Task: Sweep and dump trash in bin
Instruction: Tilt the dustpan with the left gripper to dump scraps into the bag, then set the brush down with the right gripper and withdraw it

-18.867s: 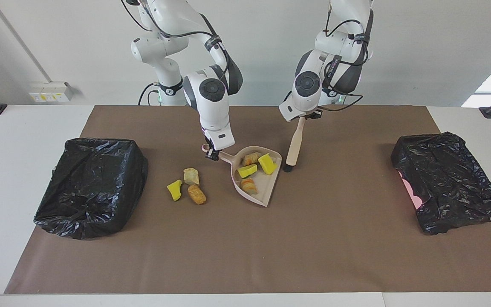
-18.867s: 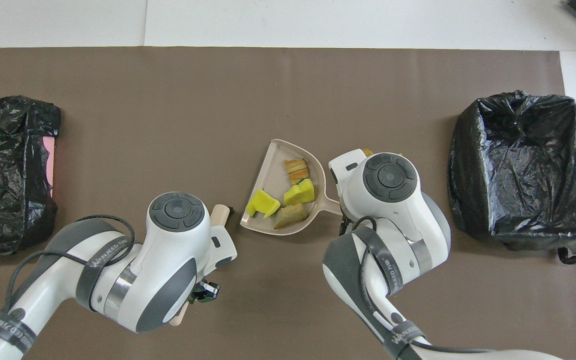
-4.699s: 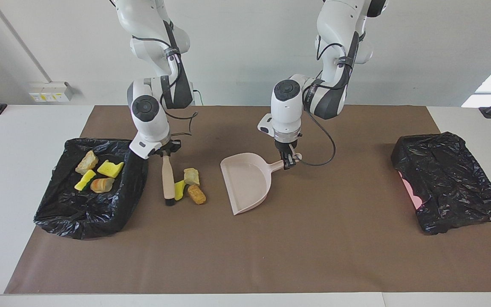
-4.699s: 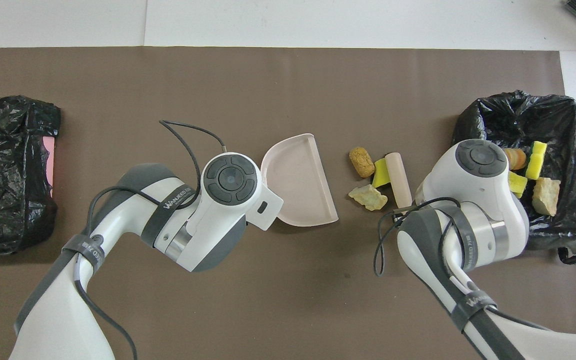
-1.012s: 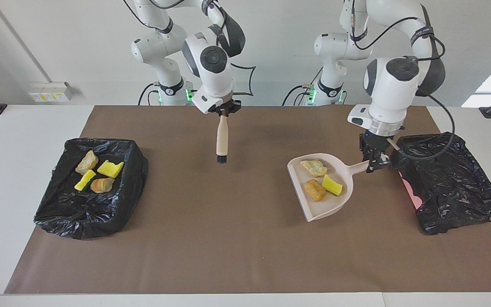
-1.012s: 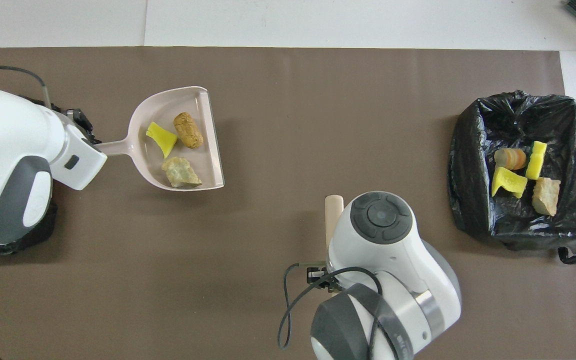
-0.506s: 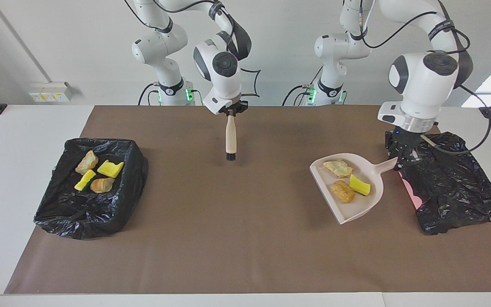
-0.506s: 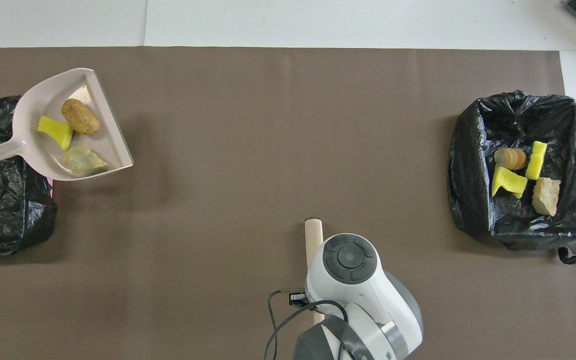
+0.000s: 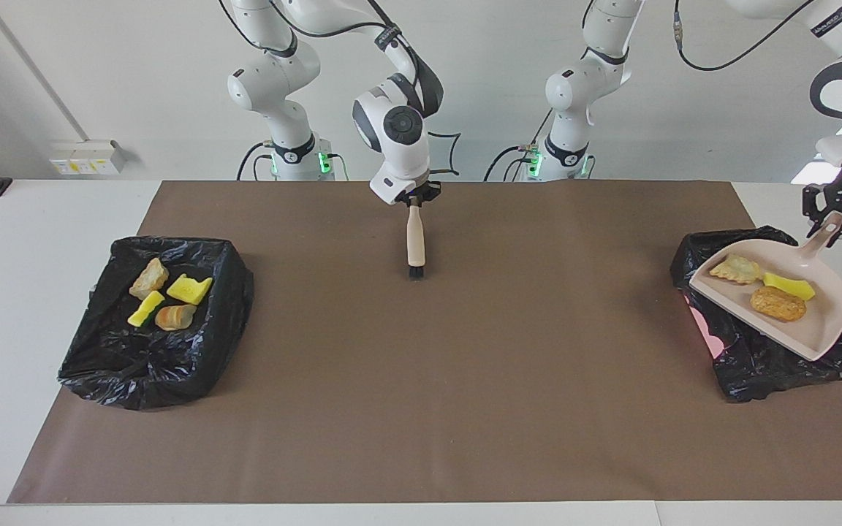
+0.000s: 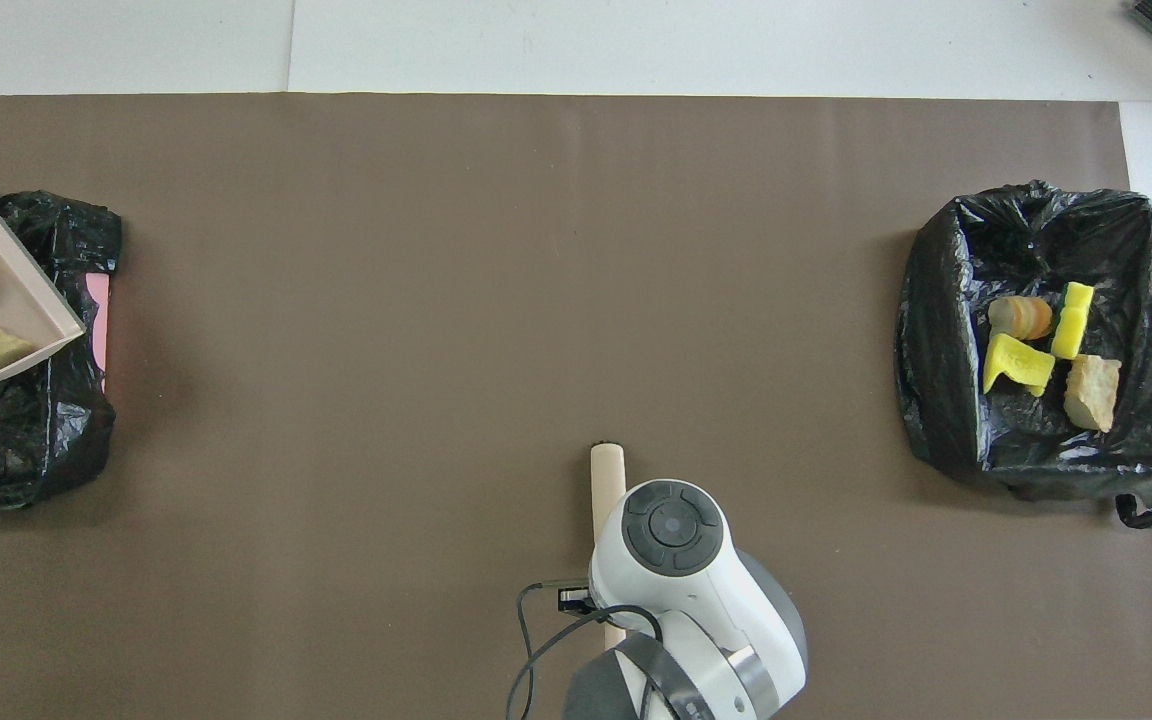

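My left gripper (image 9: 841,218) is shut on the handle of the pale pink dustpan (image 9: 823,321) and holds it in the air over the black-bagged bin (image 9: 757,358) at the left arm's end. The pan carries three trash pieces: a beige lump (image 9: 734,269), a yellow sponge bit (image 9: 789,286) and an orange-brown piece (image 9: 778,304). In the overhead view the dustpan (image 10: 6,290) shows at the edge, over that bin (image 10: 26,430). My right gripper (image 9: 414,199) is shut on the wooden brush (image 9: 416,245), which hangs bristles down over the mat.
A second black-bagged bin (image 9: 143,380) at the right arm's end holds several trash pieces (image 9: 188,288); it also shows in the overhead view (image 10: 946,300). A brown mat (image 9: 421,380) covers the table. The brush handle (image 10: 606,475) shows under the right wrist.
My left gripper has lifted the loaded dustpan and carried it from beside the left-end bin to over it. My right gripper has drifted slightly toward the left arm's end with the brush.
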Available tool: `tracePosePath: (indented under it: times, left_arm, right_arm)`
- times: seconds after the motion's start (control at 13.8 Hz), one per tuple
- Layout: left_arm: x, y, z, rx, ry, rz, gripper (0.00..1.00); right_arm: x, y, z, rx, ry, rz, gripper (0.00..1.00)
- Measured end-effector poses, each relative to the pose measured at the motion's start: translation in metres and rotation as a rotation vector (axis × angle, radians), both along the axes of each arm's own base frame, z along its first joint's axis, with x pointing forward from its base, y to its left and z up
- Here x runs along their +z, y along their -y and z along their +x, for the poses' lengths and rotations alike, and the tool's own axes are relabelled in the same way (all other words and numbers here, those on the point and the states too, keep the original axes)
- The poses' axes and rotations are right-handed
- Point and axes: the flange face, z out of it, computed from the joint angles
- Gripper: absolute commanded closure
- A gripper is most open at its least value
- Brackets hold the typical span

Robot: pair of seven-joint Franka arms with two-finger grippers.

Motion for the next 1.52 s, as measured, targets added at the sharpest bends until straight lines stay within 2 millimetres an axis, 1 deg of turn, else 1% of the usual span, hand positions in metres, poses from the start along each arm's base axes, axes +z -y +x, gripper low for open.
tracePosePath:
  times: [0.07, 0.14, 0.22, 0.36, 0.43, 0.58, 0.8, 0.94, 1.16, 1.3, 1.37, 1.52]
  left_arm:
    - [0.003, -0.009, -0.004, 0.007, -0.005, 0.024, 1.0]
    - [0.007, -0.014, -0.006, 0.001, -0.017, 0.06, 1.0]
    - [0.012, -0.019, -0.007, -0.014, -0.033, 0.115, 1.0]
    - [0.021, -0.026, -0.007, -0.051, -0.071, 0.235, 1.0]
    - [0.024, -0.029, -0.007, -0.069, -0.092, 0.29, 1.0]
    - [0.026, -0.032, -0.008, -0.096, -0.132, 0.364, 1.0]
    - [0.028, -0.035, -0.008, -0.143, -0.193, 0.479, 1.0]
    - [0.029, -0.036, -0.008, -0.158, -0.215, 0.52, 1.0]
    - [0.033, -0.04, -0.01, -0.183, -0.257, 0.594, 1.0]
    - [0.038, -0.038, -0.008, -0.207, -0.278, 0.648, 1.0]
    - [0.042, -0.036, -0.007, -0.219, -0.284, 0.673, 1.0]
    - [0.049, -0.029, -0.003, -0.257, -0.305, 0.734, 1.0]
  right_arm:
    - [-0.001, 0.001, 0.0, -0.001, -0.002, -0.002, 0.5]
    - [-0.002, 0.001, 0.0, -0.002, -0.003, -0.003, 0.13]
    - [-0.002, 0.002, 0.001, -0.004, -0.003, -0.003, 0.0]
    - [-0.001, 0.003, 0.003, -0.007, 0.0, 0.0, 0.0]
    - [0.003, 0.003, 0.007, -0.009, 0.01, 0.009, 0.0]
    - [0.018, 0.005, 0.024, -0.023, 0.041, 0.036, 0.0]
    - [0.039, 0.018, 0.051, -0.052, 0.081, 0.062, 0.0]
    - [0.061, 0.027, 0.069, -0.047, 0.105, 0.051, 0.0]
    - [0.111, 0.049, 0.099, -0.046, 0.152, 0.021, 0.0]
    - [0.138, 0.067, 0.115, -0.048, 0.191, 0.01, 0.0]
    - [0.148, 0.078, 0.122, -0.054, 0.212, 0.011, 0.0]
    - [0.167, 0.111, 0.136, -0.051, 0.25, 0.03, 0.0]
